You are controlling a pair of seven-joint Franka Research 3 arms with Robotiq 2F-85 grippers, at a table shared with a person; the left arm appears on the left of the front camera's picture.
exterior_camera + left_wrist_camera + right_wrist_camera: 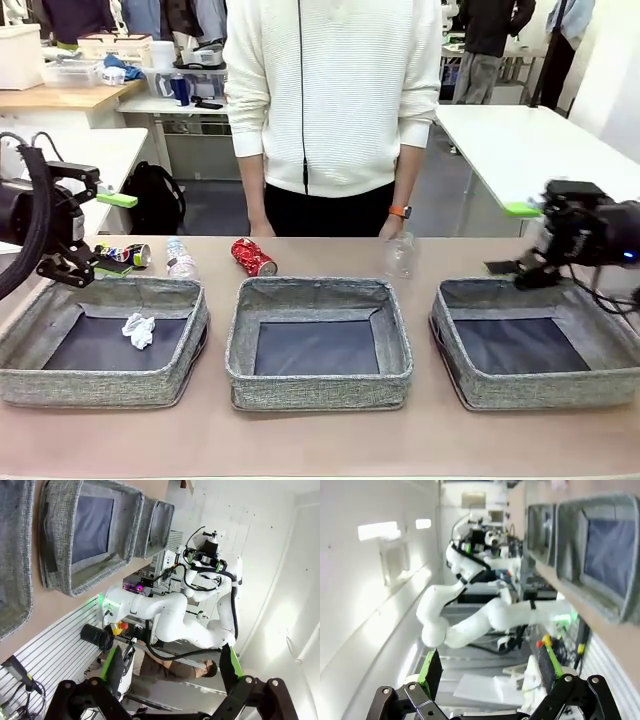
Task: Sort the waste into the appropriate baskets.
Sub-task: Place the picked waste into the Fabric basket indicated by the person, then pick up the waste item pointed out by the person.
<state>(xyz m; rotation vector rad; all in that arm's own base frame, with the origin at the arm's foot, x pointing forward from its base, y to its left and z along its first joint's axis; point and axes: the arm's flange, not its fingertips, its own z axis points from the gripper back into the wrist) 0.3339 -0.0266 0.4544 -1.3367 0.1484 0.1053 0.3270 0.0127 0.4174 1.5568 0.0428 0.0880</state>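
Observation:
Three grey woven baskets stand in a row: left (60, 375), middle (318, 388) and right (470, 375). A crumpled white paper ball (138, 330) lies in the left basket. Behind the baskets on the table lie a crushed dark can (125, 253), a clear plastic bottle (180, 260), a crushed red can (253, 257) and a crushed clear plastic container (400, 255). My left gripper (108, 234) hovers open at the far left, above the dark can. My right gripper (510, 238) is open at the far right, high above the right basket's back edge. Both wrist views show empty jaws (170, 660) (487, 665).
A person in a white sweater (330, 90) stands at the far side, one hand (392, 228) hanging just behind the clear container. The wrist views, rolled sideways, show the baskets (90, 530) (600, 550) and the other arm farther off. Bare table lies in front of the baskets.

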